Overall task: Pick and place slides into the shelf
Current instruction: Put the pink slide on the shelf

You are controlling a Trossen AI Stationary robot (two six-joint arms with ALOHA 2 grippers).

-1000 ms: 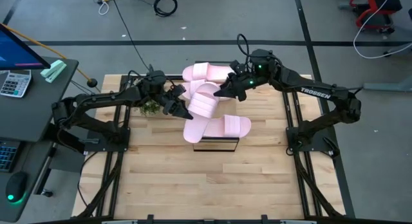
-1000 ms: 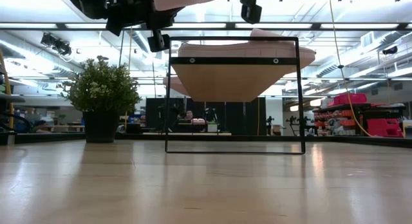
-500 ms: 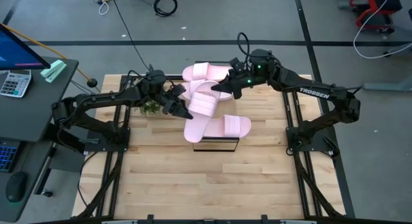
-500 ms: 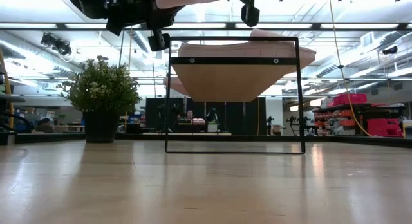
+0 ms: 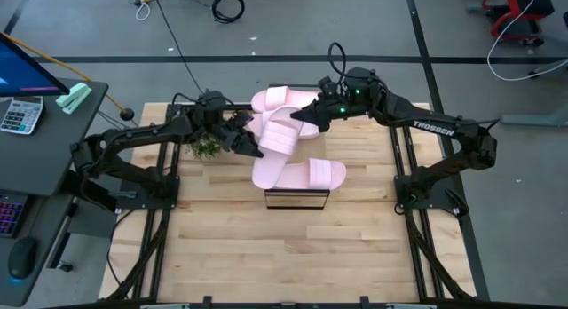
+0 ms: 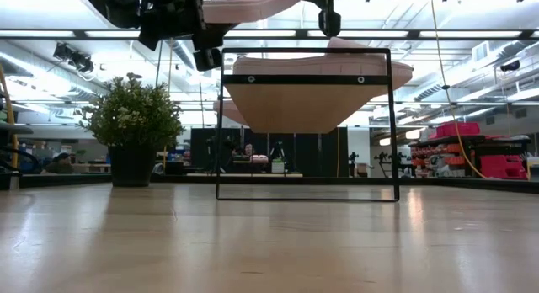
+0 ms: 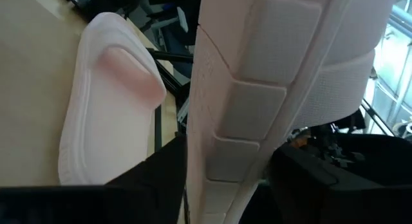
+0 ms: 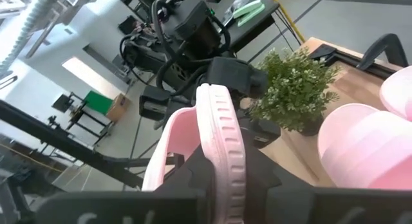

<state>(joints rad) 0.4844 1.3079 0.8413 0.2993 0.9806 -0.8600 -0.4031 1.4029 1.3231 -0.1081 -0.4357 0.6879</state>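
1. High view: right tool (image 5: pixel 300 116) is pinching one end of a raised slide (image 5: pixel 282 134) above the shelf (image 5: pixel 297 198).
2. Left tool (image 5: pixel 251 148) is flanking its other end, loosened.
3. Three slides are resting nearby.

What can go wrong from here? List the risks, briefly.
1. The right gripper has its jaws pinched on the lifted slide only at its rim, so the soft foam may twist or slip out.
2. The left gripper sits right against the same slide, and pulling away could drag it.
3. The shelf already carries three resting slides that overhang its edges. Setting another down may knock one off.
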